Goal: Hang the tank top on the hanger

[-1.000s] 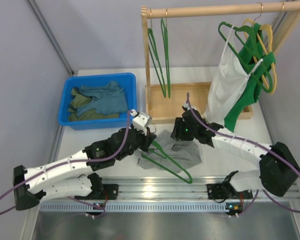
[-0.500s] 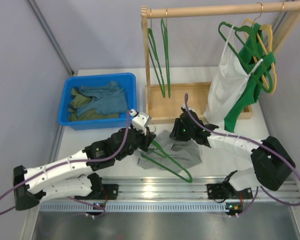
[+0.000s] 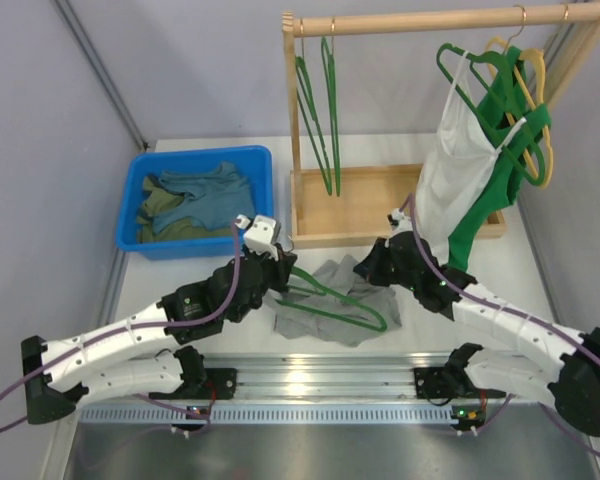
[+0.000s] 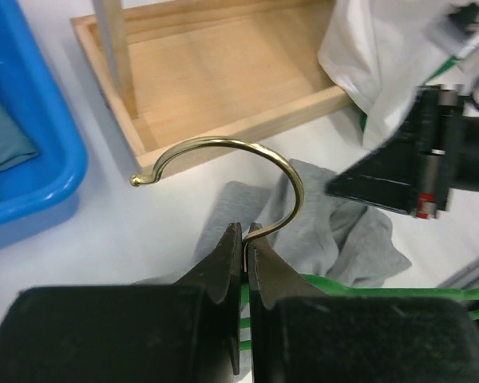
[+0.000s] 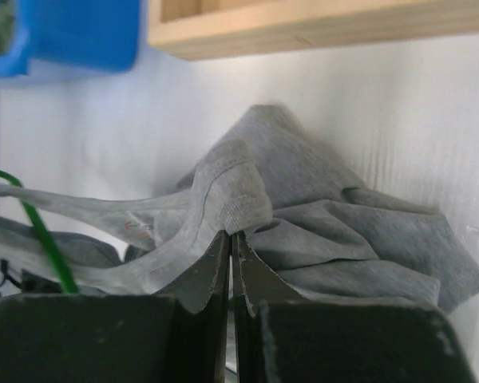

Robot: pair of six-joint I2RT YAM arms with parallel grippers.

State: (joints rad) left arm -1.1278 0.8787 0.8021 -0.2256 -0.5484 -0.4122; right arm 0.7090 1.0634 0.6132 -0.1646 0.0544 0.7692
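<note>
Top view: we see the blue bin (image 3: 263, 160) holding teal and olive clothes (image 3: 195, 200), the wooden tray (image 3: 360, 205) at the foot of the rack, and the grey tank top (image 3: 325, 312) crumpled on the table (image 3: 460, 265) between the two arms, with the green hanger (image 3: 330, 292) held up over it by the left gripper. Left wrist view: we find the left gripper (image 4: 243, 239) pressed together on the stem of the gold hook (image 4: 291, 171), well above the cloth. Right wrist view: we find the right gripper (image 5: 230, 239) pinching a folded edge of the tank top.
</note>
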